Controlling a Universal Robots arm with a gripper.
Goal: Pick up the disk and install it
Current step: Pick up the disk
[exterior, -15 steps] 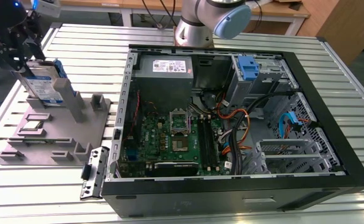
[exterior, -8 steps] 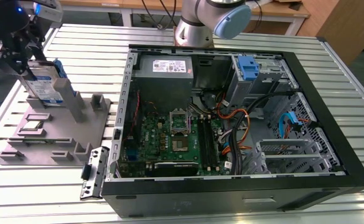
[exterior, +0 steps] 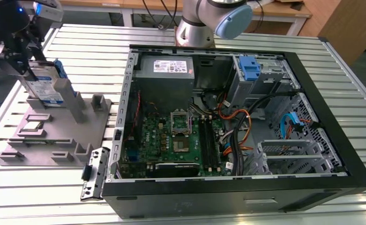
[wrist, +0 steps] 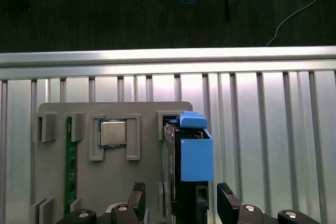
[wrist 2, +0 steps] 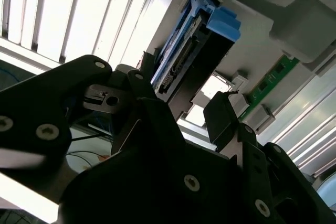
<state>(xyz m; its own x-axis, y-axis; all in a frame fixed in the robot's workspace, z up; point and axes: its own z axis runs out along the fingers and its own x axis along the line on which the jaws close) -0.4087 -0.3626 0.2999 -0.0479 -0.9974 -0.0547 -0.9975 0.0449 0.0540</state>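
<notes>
1. Labelling: the disk (exterior: 48, 91) is carrying a white and blue label on its broad face, and the print on it is too small to read. A white sticker (exterior: 172, 66) is showing on the grey power-supply box (exterior: 164, 89) inside the open computer case (exterior: 350, 145). Its print cannot be read either.
2. Appearance: the disk is presenting as a flat silver-metal slab with blue plastic rails along its sides. In the first wrist view the disk (wrist: 195, 158) is showing edge-on, with a blue rail facing the camera. In the second wrist view the disk (wrist 2: 181, 51) is showing its connector edge.
3. Location: the disk is standing upright on edge in a slot of the grey fixture plate (exterior: 95, 124). The plate is lying on the slatted metal table (exterior: 89, 37), outside the case on the exterior view's left.
4. Gripper: the gripper (exterior: 27, 70) is hanging over the top of the disk. In the first wrist view the gripper (wrist: 181, 192) is holding its fingers (wrist: 137, 198) spread wide, one on each side of the disk. A clear gap is showing on one side, while contact on the other side cannot be confirmed.
5. Neighbours: a processor chip (wrist: 112, 132) and a green memory stick (wrist: 69, 166) are sitting in their own recesses on the same plate
</notes>
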